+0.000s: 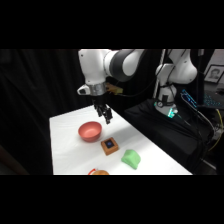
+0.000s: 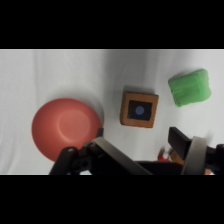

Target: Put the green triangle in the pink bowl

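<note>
**Green wedge waits untouched, well off from the claw**

Green triangle lies on the white surface, apart from the claw, beyond the orange-brown block. The claw hangs spread and empty by the pink bowl. Likely light, stiff and smooth-edged; pinching its flat opposite faces looks safest.

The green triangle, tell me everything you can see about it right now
The green triangle is a small, bright green wedge with rounded edges and a matte, soft look. It lies flat on the white table, near its front edge, apart from the orange-brown block and farther from the pink bowl. Nothing touches it; the gripper is above the table, clear of it.
</note>
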